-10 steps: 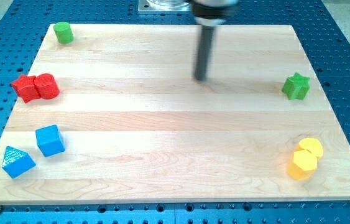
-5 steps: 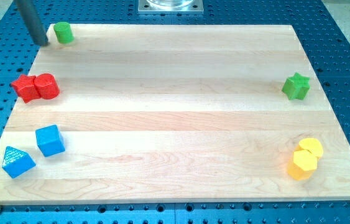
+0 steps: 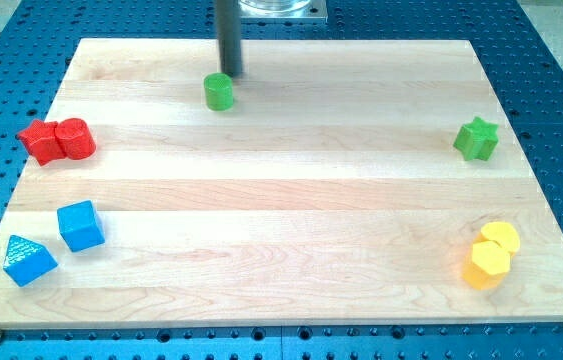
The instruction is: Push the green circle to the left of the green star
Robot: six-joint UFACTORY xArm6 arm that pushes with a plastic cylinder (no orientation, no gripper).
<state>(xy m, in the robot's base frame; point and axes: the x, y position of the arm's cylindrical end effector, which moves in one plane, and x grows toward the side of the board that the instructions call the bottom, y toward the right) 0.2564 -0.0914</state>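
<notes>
The green circle (image 3: 219, 91) stands on the wooden board (image 3: 291, 200) in the upper middle-left. The green star (image 3: 476, 138) sits far off at the view's right edge, a little lower. My tip (image 3: 230, 76) is just above and slightly right of the green circle, very close to it or touching it. The rod rises straight up out of the view's top.
A red star (image 3: 38, 141) and a red block (image 3: 76, 139) touch at the left edge. A blue cube (image 3: 81, 225) and a blue triangle (image 3: 29, 260) lie at lower left. Two yellow blocks (image 3: 491, 255) sit together at lower right.
The green circle has moved from the board's top left corner rightwards and a little down. My tip swung from mid-board to that corner, then followed the circle to the right.
</notes>
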